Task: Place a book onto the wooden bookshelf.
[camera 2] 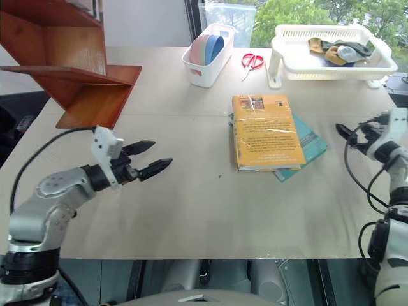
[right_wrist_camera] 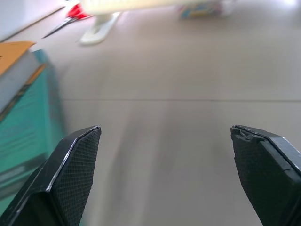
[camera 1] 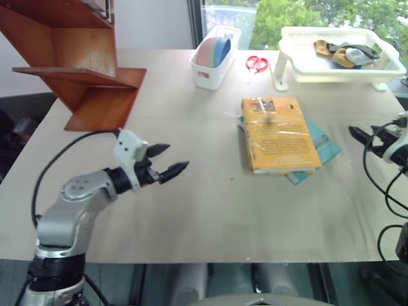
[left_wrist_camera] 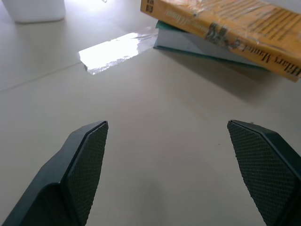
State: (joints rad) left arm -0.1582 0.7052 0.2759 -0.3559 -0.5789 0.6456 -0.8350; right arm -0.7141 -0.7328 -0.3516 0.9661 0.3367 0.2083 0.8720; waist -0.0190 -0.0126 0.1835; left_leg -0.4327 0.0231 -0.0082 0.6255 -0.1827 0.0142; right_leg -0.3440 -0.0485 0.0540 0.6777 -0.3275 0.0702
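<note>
yellow-orange book [camera 1: 278, 134], teal book [camera 1: 325, 148], reddish-brown bookshelf [camera 1: 76, 64], red scissors [camera 1: 257, 62]

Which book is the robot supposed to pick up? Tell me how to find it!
Look at the big grey table, then find the white basket at its far edge. Just in front of it lie two stacked books. The book you want is the thick yellow-orange one on top, not the thinner teal book peeking out underneath.

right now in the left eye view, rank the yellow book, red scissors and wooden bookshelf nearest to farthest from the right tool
1. yellow book, mid-table, just left of the right tool
2. red scissors, far edge, between the baskets
3. wooden bookshelf, far left corner
</note>
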